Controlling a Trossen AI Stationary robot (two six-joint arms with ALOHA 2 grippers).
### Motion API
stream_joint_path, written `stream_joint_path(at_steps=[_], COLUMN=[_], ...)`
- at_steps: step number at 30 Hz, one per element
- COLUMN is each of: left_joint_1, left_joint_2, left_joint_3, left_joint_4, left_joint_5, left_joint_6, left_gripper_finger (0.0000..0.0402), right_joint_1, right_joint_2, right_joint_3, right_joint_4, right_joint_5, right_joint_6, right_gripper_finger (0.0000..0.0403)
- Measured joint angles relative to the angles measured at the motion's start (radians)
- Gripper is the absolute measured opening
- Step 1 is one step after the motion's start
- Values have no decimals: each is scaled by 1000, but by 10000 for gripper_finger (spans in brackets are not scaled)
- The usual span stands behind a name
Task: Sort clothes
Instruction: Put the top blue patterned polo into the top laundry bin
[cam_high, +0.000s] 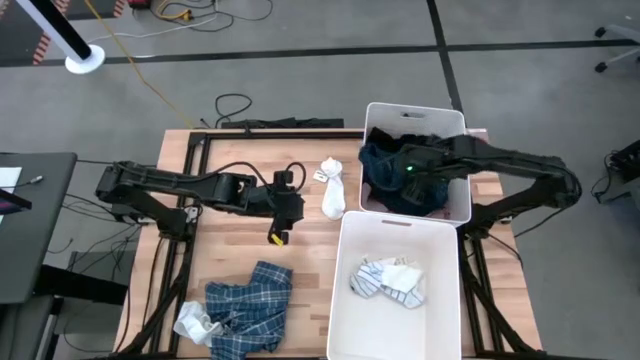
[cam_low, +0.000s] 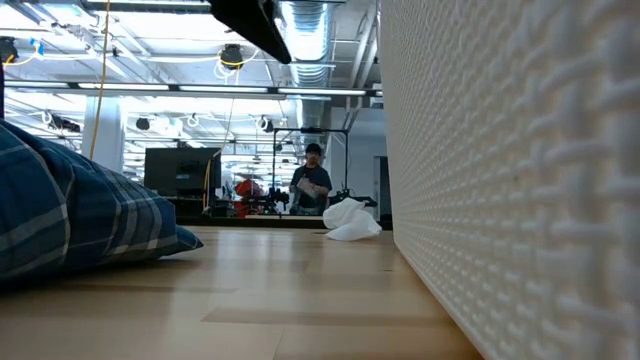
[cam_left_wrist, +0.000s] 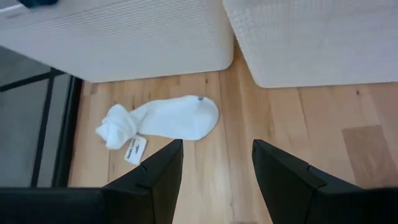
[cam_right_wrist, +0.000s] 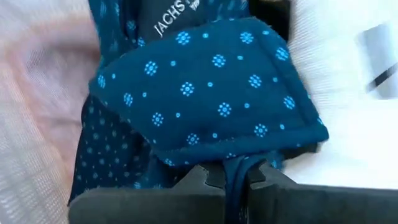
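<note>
Room: an open workshop with a grey floor, cables and ceiling lights; a person (cam_low: 313, 178) stands far behind the table.
Table: a light wooden table (cam_high: 250, 235) carrying two bins side by side at its right.
Far bin: a white plastic bin (cam_high: 455, 120) holding the dark garments, the navy dotted piece (cam_right_wrist: 211, 93) on top.
Near bin: a second white bin (cam_high: 345, 300) holding the grey-striped socks (cam_high: 392, 280).
Plaid shirt: the blue plaid shirt (cam_high: 245, 305) lies crumpled at the table's near-left corner, well apart from both grippers.
Right gripper: the right gripper (cam_right_wrist: 227, 176) is inside the far bin, its jaws pinched on a fold of the navy dotted piece.
Left gripper: the left gripper (cam_left_wrist: 216, 163) hovers over the table's middle, jaws parted and holding nothing.
White sock: the white sock (cam_left_wrist: 163, 119) lies on the wood just beside the far bin, just ahead of the left gripper, its long axis running crosswise to the fingers; the left arm is much the nearer.
</note>
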Motion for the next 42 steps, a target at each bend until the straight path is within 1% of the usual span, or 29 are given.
stream_joint_path(at_steps=[3, 5, 9, 11, 15, 18, 19, 23, 27, 31, 36, 39, 42], left_joint_1=[11, 21, 61, 87, 144, 197, 217, 286, 332, 387, 486, 539, 590], left_joint_2=[21, 37, 99, 145, 252, 311, 322, 347, 343, 334, 336, 334, 341], left_joint_3=[-2, -1, -1, -1, -1, -1, -1, -1, -1, -1, -1, -1, -1], left_joint_4=[28, 50, 108, 131, 181, 225, 254, 404, 465, 441, 288, 216, 242], left_joint_5=[22, 27, 97, 133, 152, 161, 190, 360, 449, 550, 703, 729, 746], left_joint_6=[20, 35, 52, 62, 96, 120, 126, 123, 154, 197, 277, 331, 354], left_gripper_finger=[188, 188, 188, 188, 188, 188, 188, 188, 188, 188, 188, 188, 188], right_joint_1=[-29, -49, -91, -105, -118, -111, -105, -78, -52, -23, 19, 41, 66], right_joint_2=[0, 0, 0, 0, -1, -6, -8, -26, -56, -89, -118, -129, -131], right_joint_3=[-105, -169, -262, -289, -308, -310, -310, -310, -310, -310, -310, -310, -310], right_joint_4=[72, 143, 252, 271, 282, 284, 288, 312, 339, 343, 350, 362, 378], right_joint_5=[-53, -109, -213, -234, -253, -290, -305, -356, -402, -435, -436, -436, -435], right_joint_6=[-24, -51, -89, -92, -98, -100, -101, -106, -108, -94, -66, -61, -61], right_gripper_finger=[13, 13, 22, 29, 40, 45, 46, 52, 66, 96, 159, 200, 233])
